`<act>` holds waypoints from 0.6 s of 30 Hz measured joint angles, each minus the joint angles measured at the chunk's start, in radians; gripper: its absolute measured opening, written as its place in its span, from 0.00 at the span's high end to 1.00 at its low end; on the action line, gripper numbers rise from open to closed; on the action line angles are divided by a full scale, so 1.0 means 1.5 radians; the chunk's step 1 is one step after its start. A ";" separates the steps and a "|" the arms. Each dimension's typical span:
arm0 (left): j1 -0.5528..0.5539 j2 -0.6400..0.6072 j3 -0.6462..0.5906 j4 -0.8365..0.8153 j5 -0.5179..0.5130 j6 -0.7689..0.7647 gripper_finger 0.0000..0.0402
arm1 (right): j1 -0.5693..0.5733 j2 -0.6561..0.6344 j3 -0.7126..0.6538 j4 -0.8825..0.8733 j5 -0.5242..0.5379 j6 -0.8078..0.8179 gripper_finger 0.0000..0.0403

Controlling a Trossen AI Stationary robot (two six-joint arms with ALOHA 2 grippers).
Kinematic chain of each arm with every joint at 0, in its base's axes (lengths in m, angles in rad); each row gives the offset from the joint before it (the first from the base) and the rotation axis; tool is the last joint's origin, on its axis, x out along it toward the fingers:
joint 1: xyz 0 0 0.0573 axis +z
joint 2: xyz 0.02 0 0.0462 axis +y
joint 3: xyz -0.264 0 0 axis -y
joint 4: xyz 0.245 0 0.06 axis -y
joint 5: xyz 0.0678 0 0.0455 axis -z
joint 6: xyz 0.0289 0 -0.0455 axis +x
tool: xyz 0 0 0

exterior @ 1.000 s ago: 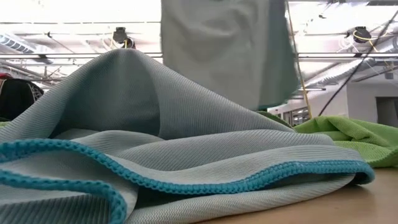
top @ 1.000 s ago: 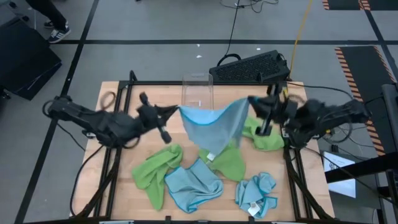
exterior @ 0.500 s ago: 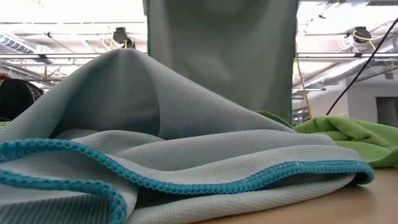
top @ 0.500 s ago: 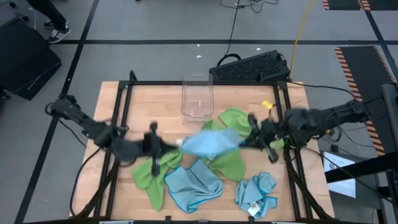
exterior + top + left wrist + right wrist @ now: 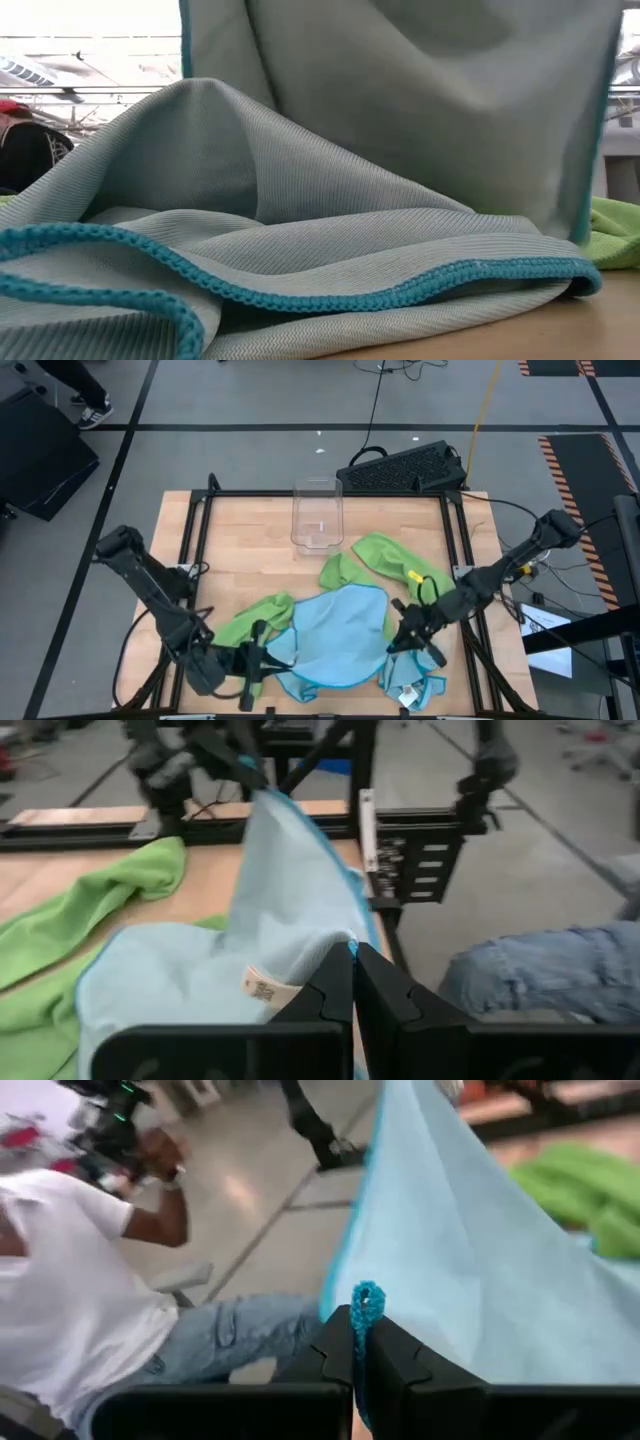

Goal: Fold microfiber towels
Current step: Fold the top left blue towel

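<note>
- Two grippers hold one light blue towel (image 5: 335, 632) stretched between them over the near half of the table (image 5: 250, 550).
- My left gripper (image 5: 252, 658) sits near the near-left part of the table, pinched tight on that towel's near-left corner; in the left wrist view the cloth runs straight out from between the pressed-together fingers (image 5: 330, 1000), with a small white tag (image 5: 262, 988) just beside them.
- My right gripper (image 5: 403, 639) is at the near right, clamped on the opposite corner; the right wrist view shows the teal hem (image 5: 365, 1302) poking up between its fingers.
- From above, the held towel slopes down away from my grippers, over other cloths.
- A lime green towel (image 5: 390, 565) lies to the far right of it, another green towel (image 5: 243, 628) shows at its left edge.
- A crumpled blue towel (image 5: 410, 678) sits at the near right edge, just beside my right gripper.
- More blue cloth peeks out under the near edge; I think it is a separate towel, but it is largely covered.
- The clear plastic bin (image 5: 318, 515) stands upright at the far middle, well apart from the towels.
- The low view is filled by a rumpled blue towel (image 5: 250, 250) with the held one hanging behind it.
- A person in a white shirt (image 5: 80, 1270) sits at the near side of the table.
</note>
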 joint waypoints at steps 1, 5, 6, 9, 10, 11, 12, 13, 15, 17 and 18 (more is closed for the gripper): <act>-0.002 0.009 0.000 -0.003 -0.012 -0.013 1.00 | 0.012 0.009 -0.003 0.001 0.016 0.012 1.00; 0.000 0.056 0.000 -0.009 -0.021 -0.067 0.99 | 0.054 0.055 -0.010 0.002 0.084 0.052 1.00; 0.001 0.068 0.000 -0.008 -0.021 -0.076 0.99 | 0.061 0.068 -0.010 0.001 0.094 0.060 1.00; 0.003 0.094 0.000 -0.009 -0.022 -0.098 0.99 | 0.077 0.100 -0.010 0.000 0.103 0.077 1.00; 0.004 0.100 0.000 -0.016 -0.026 -0.103 0.99 | 0.080 0.109 -0.010 -0.001 0.103 0.077 1.00; 0.004 0.104 0.000 -0.026 -0.033 -0.110 0.99 | 0.081 0.115 -0.010 -0.002 0.104 0.076 1.00; 0.004 0.107 0.000 -0.039 -0.044 -0.120 0.99 | 0.081 0.120 -0.010 -0.005 0.110 0.075 1.00; 0.004 0.107 0.000 -0.053 -0.059 -0.133 0.99 | 0.081 0.122 -0.010 -0.008 0.130 0.074 1.00; 0.006 0.107 0.000 -0.083 -0.097 -0.162 0.98 | 0.076 0.123 -0.010 -0.022 0.186 0.074 1.00; 0.008 0.105 0.000 -0.112 -0.130 -0.179 0.99 | 0.067 0.119 -0.010 -0.042 0.225 0.072 1.00; 0.008 0.100 0.000 -0.130 -0.144 -0.180 0.99 | 0.063 0.113 -0.010 -0.052 0.233 0.065 1.00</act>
